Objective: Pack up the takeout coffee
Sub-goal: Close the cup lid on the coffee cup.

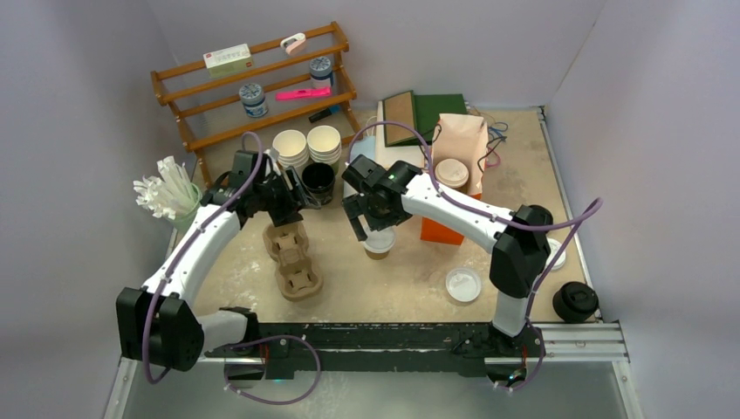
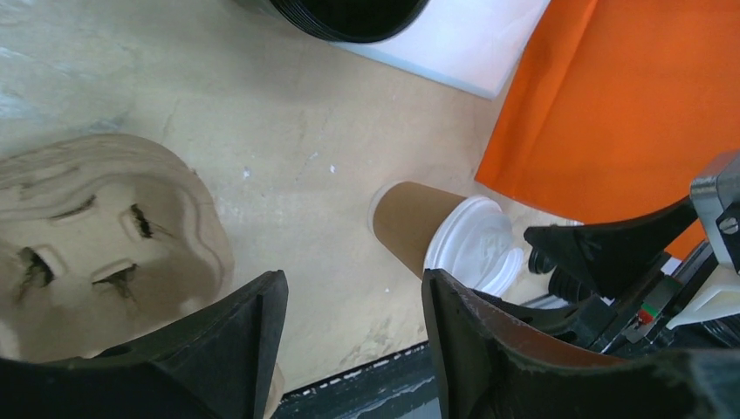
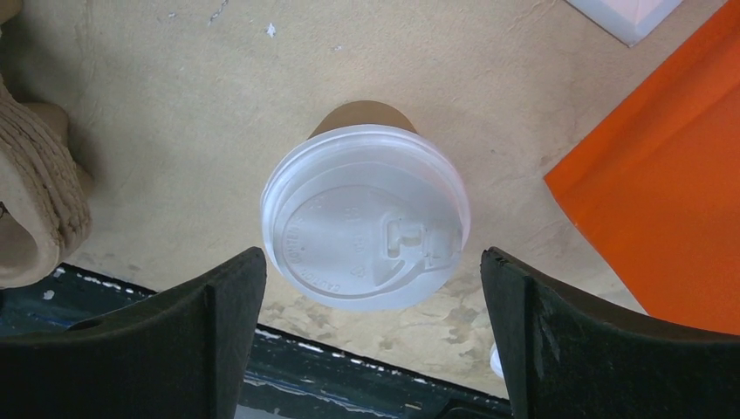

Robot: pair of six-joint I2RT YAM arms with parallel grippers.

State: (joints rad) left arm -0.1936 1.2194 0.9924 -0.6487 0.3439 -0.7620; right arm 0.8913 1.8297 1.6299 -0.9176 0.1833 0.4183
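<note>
Kraft cup (image 3: 365, 218), lidded — under right gripper (image 3: 373, 264), jaws wide

Soft, even light falls from above, so the white lid (image 3: 365, 229) looks bright yet keeps its embossed detail, with no harsh glare. Only a faint shadow lies on the tan tabletop (image 3: 174, 105) around that lid. My right fingers (image 3: 201, 349) flanking it read near-black, showing little surface detail.
</note>
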